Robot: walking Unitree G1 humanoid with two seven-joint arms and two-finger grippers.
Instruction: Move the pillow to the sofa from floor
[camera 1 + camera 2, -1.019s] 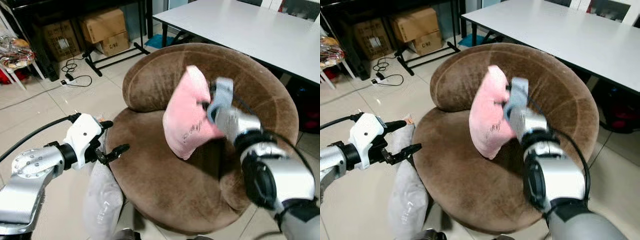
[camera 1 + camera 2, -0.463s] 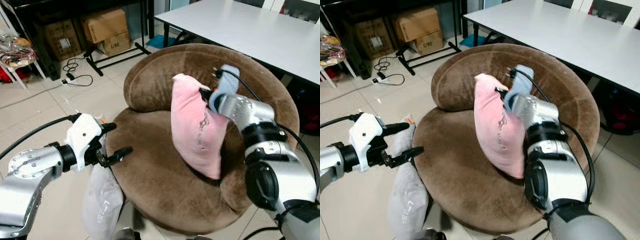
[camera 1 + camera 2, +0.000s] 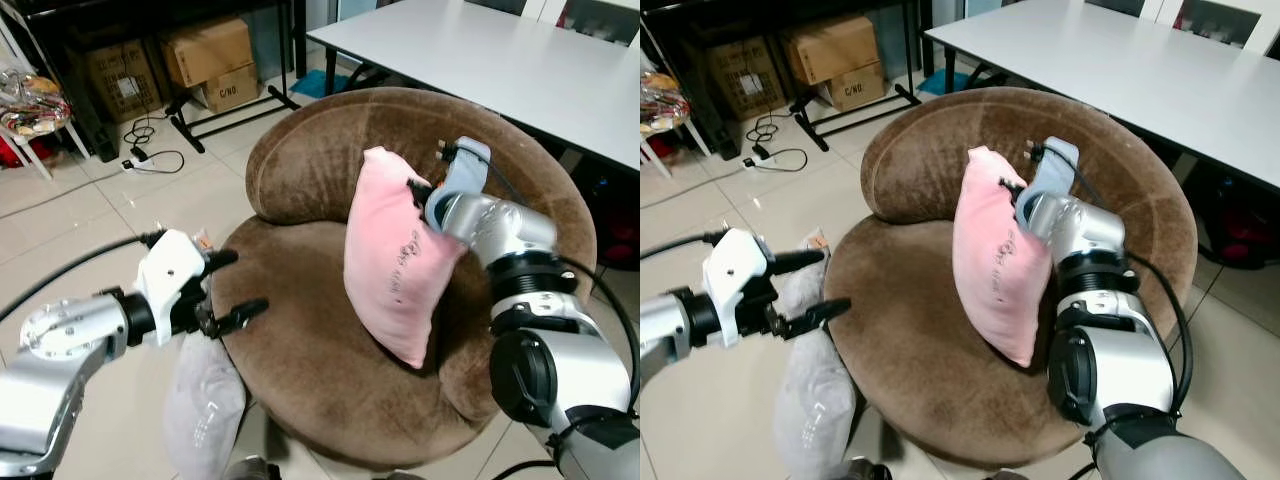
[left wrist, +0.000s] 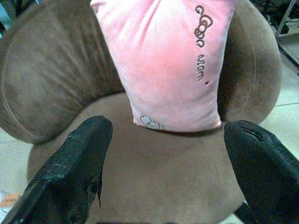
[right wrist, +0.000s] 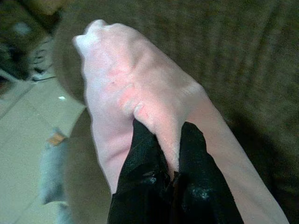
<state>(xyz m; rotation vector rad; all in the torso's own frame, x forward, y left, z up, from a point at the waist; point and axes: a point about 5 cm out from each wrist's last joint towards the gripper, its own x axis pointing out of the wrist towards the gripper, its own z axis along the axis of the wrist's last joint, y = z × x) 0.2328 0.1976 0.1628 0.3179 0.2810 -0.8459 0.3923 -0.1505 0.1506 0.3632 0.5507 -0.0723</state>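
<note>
Pinching the top edge of the soft pink embroidered pillow [image 3: 395, 262], my right gripper [image 5: 172, 161] holds it upright on the round brown plush sofa [image 3: 300, 340], its lower corner touching the seat against the backrest. My left gripper [image 3: 232, 286] hovers at the sofa's left rim, fingers spread, above a grey cushion [image 3: 203, 400] on the tiled floor [image 3: 60, 230].
</note>
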